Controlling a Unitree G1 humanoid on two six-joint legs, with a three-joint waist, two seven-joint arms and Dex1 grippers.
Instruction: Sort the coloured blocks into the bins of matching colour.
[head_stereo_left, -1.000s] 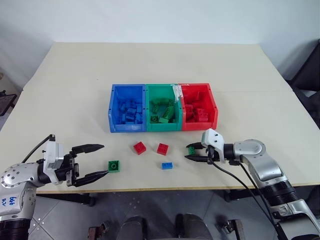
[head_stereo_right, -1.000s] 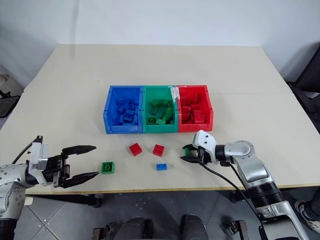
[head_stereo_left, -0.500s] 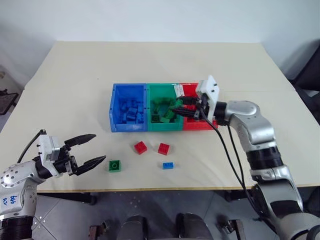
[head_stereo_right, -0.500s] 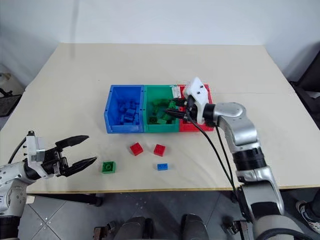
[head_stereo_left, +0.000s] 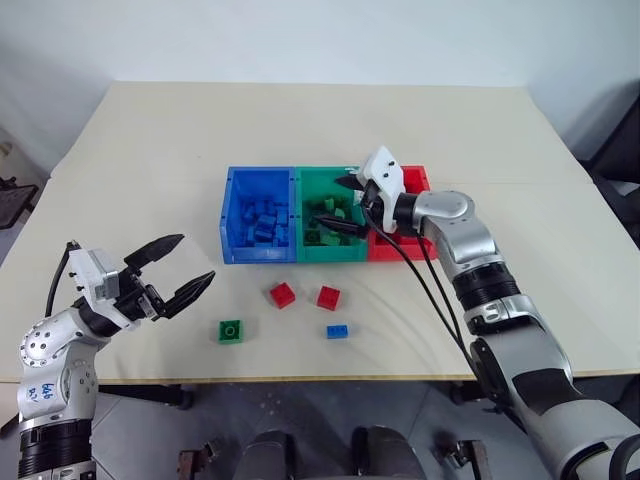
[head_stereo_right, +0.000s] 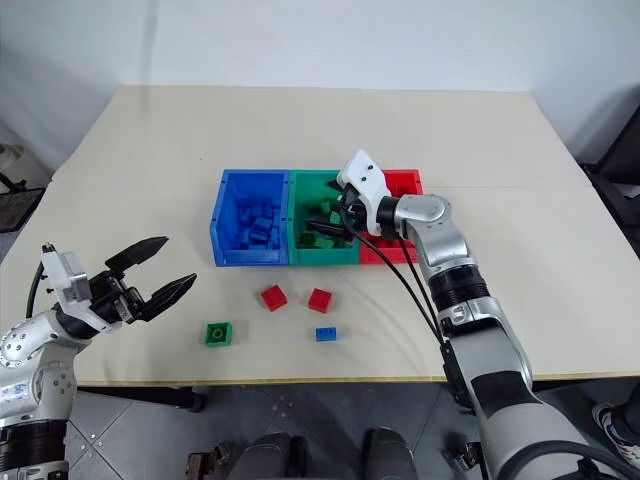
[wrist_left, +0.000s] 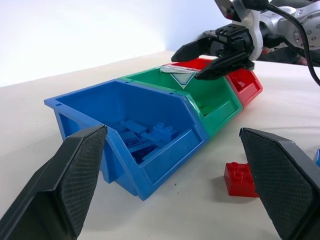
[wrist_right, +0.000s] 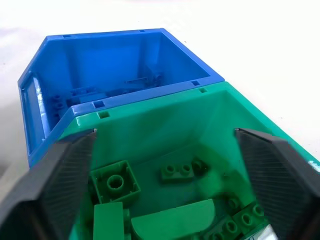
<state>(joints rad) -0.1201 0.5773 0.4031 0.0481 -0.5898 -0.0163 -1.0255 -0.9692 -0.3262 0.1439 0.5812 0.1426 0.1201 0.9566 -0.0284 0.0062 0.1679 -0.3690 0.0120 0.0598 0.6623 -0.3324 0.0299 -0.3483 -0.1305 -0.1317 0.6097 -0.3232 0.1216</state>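
Three joined bins stand mid-table: blue bin, green bin, red bin, each holding blocks of its own colour. My right gripper hovers over the green bin, open, with nothing between its fingers; below it lie green blocks. On the table in front of the bins are loose blocks: a green block, two red blocks and a blue block. At the table's near left, my left gripper is open and empty, left of the green block and pointing toward the bins.
The bins' cluster sits on a wide beige table with bare surface behind and to both sides. The right arm's black cables hang over the table right of the loose blocks. The front edge runs just below the loose blocks.
My right gripper carried a green block from the table up over the green bin and opened; the block is no longer in its fingers. My left gripper rose a little and turned toward the bins.
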